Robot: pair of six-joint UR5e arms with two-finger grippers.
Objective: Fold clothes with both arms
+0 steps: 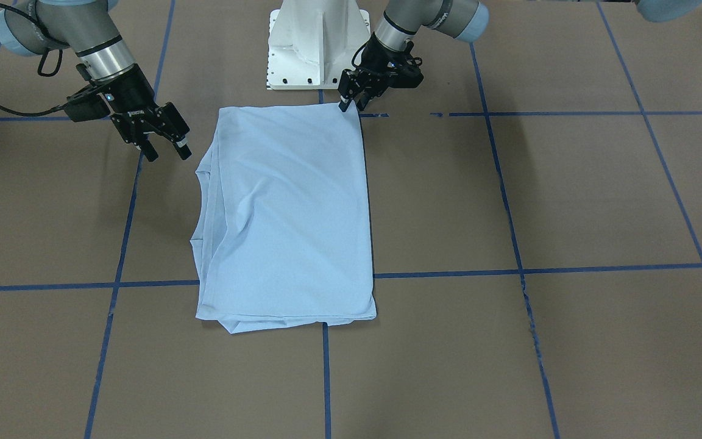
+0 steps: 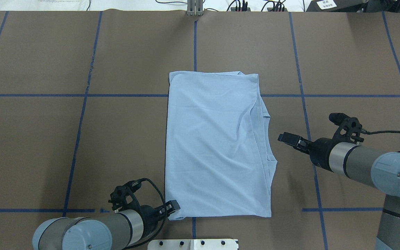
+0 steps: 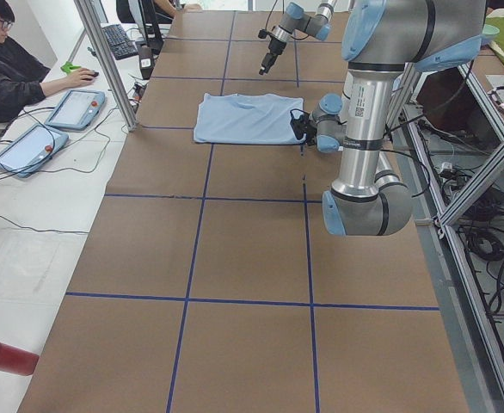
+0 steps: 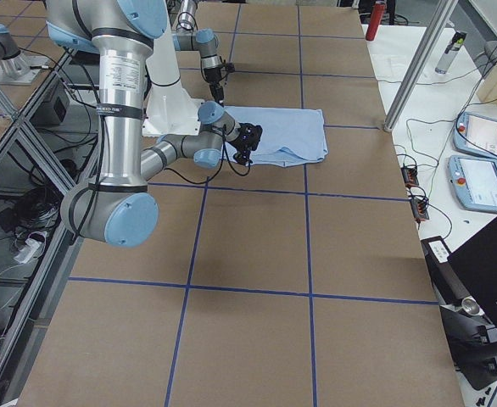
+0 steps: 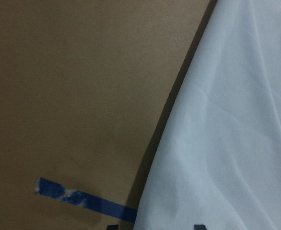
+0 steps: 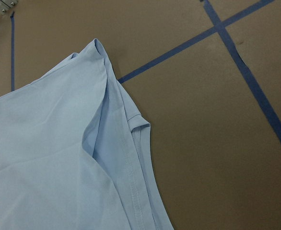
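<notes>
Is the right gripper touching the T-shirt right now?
Apart. The front-facing view shows the right gripper open, with bare brown table between its fingertips and the edge of the T-shirt; the overhead view shows the same gap.

Two high cameras face each other over the table (image 2: 47,139), two look from its ends, two wrist cameras hug the shirt (image 6: 44,158).
</notes>
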